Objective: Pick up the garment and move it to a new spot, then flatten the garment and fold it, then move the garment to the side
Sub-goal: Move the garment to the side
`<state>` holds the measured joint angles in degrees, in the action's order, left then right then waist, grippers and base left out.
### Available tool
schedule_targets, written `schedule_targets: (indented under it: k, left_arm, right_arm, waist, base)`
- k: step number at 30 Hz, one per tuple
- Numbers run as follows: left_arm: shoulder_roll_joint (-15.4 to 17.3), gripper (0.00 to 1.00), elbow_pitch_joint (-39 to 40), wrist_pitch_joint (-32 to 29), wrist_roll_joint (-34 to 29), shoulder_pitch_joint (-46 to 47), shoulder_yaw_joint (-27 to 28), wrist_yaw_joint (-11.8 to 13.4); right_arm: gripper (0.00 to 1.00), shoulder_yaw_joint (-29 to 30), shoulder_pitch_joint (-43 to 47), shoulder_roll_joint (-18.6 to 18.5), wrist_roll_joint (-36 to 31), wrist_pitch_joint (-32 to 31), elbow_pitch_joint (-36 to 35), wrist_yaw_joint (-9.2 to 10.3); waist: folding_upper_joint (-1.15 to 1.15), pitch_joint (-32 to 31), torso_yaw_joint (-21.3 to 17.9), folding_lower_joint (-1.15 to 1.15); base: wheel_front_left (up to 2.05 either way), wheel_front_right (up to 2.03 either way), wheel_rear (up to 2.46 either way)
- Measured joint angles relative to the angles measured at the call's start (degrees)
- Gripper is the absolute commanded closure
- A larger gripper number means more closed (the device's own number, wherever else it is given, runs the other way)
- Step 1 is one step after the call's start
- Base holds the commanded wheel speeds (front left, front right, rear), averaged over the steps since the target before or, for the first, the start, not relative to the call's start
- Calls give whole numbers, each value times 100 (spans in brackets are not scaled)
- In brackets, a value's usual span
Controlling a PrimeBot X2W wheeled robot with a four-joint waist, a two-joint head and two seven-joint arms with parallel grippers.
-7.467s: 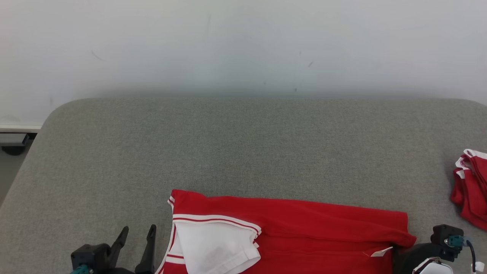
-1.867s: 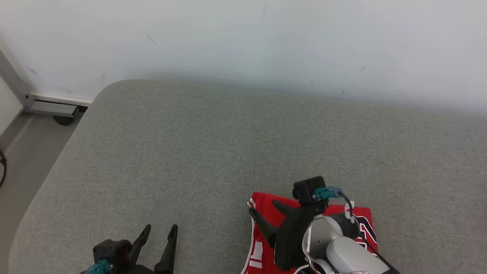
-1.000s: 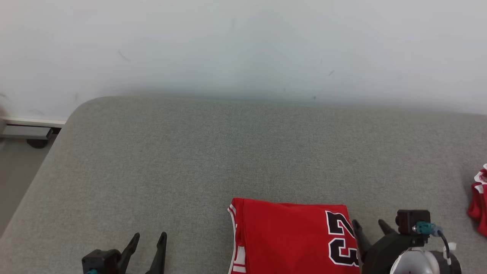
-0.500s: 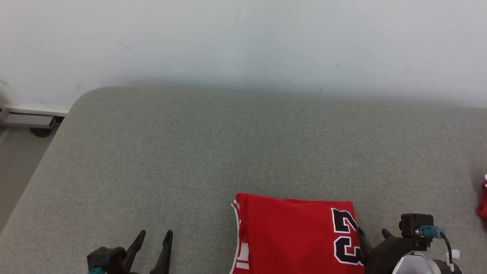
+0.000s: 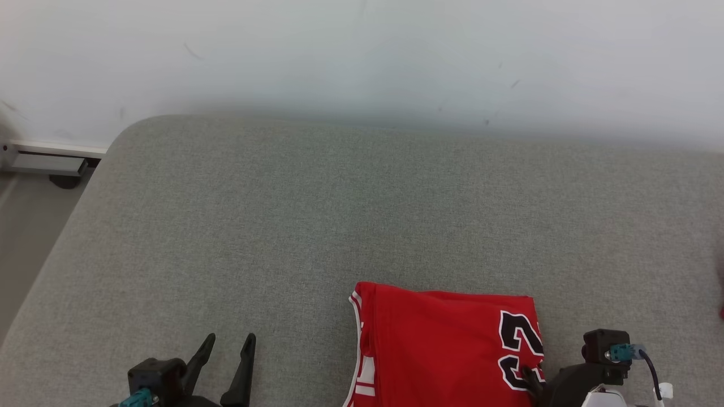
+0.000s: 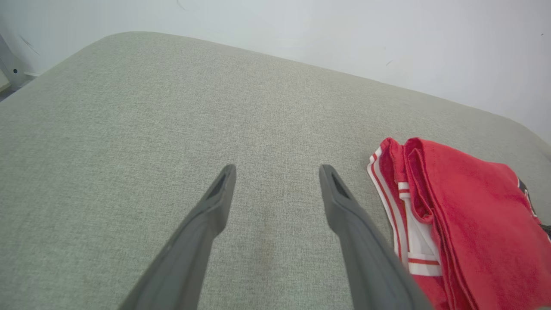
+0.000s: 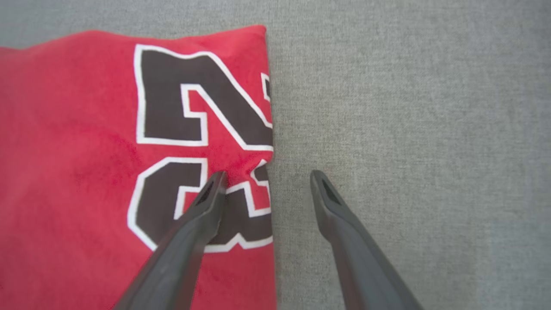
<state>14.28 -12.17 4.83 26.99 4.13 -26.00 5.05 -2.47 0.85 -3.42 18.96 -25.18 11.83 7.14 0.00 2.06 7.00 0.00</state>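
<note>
The garment [image 5: 441,345], a red jersey with black-and-white numbers, lies folded into a compact stack on the grey padded surface [image 5: 339,215] at the bottom centre of the head view. My right gripper [image 5: 540,377] is open and straddles the garment's right edge. In the right wrist view, one finger of the right gripper [image 7: 267,174] is over the printed number on the garment [image 7: 86,150] and the other is over bare padding. My left gripper [image 5: 230,339] is open and empty, well left of the garment. In the left wrist view, the left gripper [image 6: 277,168] points across the padding, with the garment [image 6: 469,215] to its right.
A white wall [image 5: 362,51] backs the padded surface. The surface's rounded left corner drops to the floor [image 5: 22,226], where a metal rail [image 5: 48,164] runs along the wall. Wide bare padding lies beyond and left of the garment.
The garment went from a wide spread to a narrow folded stack. My right gripper came off its top to its right edge and sank lower in the view. The head camera has shifted.
</note>
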Motion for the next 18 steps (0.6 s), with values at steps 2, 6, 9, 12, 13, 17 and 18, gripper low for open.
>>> schedule_targets:
  k: [2,6,9,12,13,17,18]
  left_arm:
    - [0,0,0,0,0,0,-1,0]
    - [-1,0,1,0,0,1,-2,0]
    - [-1,0,1,-2,0,3,-2,1]
    - [-1,0,3,-2,0,24,-8,0]
    - [-2,0,2,-11,0,48,-12,0]
    - [-9,0,8,-20,-9,124,-24,0]
    - [-13,0,8,-23,-11,125,-35,-1]
  right_arm:
    - [0,2,54,8,-1,-103,8,0]
    - [0,26,84,25,-23,-211,-2,0]
    - [0,49,3,38,-31,-267,24,0]
    - [0,73,-182,45,-31,-341,82,0]
    - [0,71,-229,45,-30,-375,105,1]
    - [0,83,-301,51,-10,-515,231,0]
    - [0,129,-321,56,1,-539,264,0]
  waist:
    - [0,13,6,0]
    - [0,46,13,0]
    - [0,73,15,0]
    - [0,103,22,0]
    - [0,113,26,0]
    - [0,145,55,0]
    - [0,152,66,0]
  base:
    - [0,0,0]
    - [0,0,0]
    - [0,0,0]
    - [0,0,0]
    - [0,0,0]
    - [0,0,0]
    - [0,0,0]
